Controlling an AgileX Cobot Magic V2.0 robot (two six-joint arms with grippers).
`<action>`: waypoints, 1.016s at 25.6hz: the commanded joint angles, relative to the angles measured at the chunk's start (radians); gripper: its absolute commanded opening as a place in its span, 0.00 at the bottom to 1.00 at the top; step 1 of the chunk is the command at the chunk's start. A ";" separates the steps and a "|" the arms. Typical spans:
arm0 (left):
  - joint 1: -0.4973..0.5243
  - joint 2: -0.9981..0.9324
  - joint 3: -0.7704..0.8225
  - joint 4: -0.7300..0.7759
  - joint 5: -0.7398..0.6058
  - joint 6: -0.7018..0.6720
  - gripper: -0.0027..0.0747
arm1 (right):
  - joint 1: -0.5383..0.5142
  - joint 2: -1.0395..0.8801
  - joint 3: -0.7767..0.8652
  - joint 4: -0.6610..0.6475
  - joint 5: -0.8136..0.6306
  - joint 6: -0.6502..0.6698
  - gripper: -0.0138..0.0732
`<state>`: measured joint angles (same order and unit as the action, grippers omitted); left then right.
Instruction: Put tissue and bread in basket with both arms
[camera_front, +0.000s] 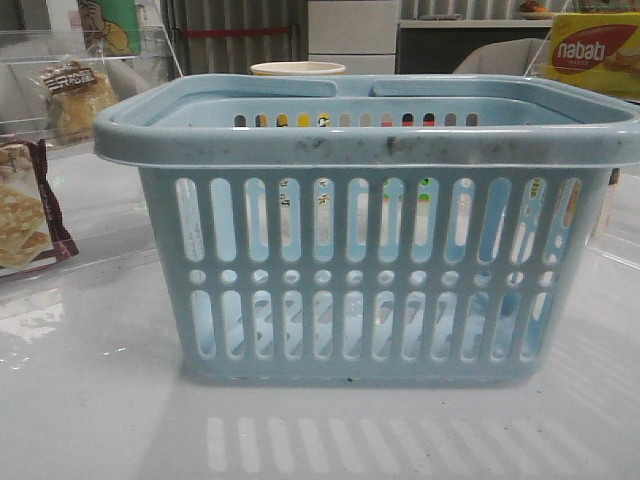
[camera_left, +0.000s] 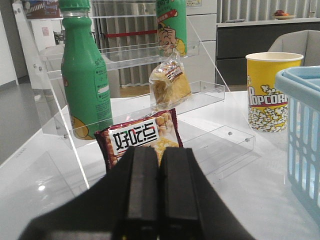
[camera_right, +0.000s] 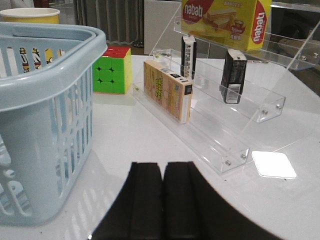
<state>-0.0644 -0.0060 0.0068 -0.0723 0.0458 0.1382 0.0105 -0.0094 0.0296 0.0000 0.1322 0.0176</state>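
The light-blue basket (camera_front: 370, 270) stands in the middle of the table; it also shows in the left wrist view (camera_left: 305, 130) and the right wrist view (camera_right: 45, 100). The bread (camera_left: 170, 85), a golden bun in clear wrap, leans on the left clear shelf (camera_left: 200, 95) and shows in the front view (camera_front: 75, 95). The tissue (camera_right: 233, 75), a black pack with white patches, stands on the right clear shelf (camera_right: 260, 107). My left gripper (camera_left: 159, 150) is shut and empty, short of the cracker packet (camera_left: 142, 137). My right gripper (camera_right: 162, 167) is shut and empty, beside the basket. Neither gripper shows in the front view.
A green bottle (camera_left: 85, 75) stands on the left shelf. A popcorn cup (camera_left: 270, 92) stands behind the basket. On the right are a colour cube (camera_right: 112, 70), a peach box (camera_right: 167, 90), a thin dark pack (camera_right: 188, 56) and a Nabati box (camera_right: 225, 20).
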 joint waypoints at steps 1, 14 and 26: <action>0.002 -0.017 -0.001 -0.011 -0.083 0.000 0.15 | -0.005 -0.019 0.000 0.000 -0.090 -0.006 0.22; 0.002 -0.017 -0.001 -0.011 -0.089 0.000 0.15 | -0.005 -0.019 0.000 0.000 -0.090 -0.006 0.22; 0.002 -0.011 -0.250 -0.015 -0.046 -0.002 0.15 | -0.003 -0.013 -0.217 0.000 -0.080 -0.006 0.22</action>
<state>-0.0644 -0.0060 -0.1222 -0.0763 0.0384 0.1382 0.0105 -0.0094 -0.0778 0.0000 0.1131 0.0176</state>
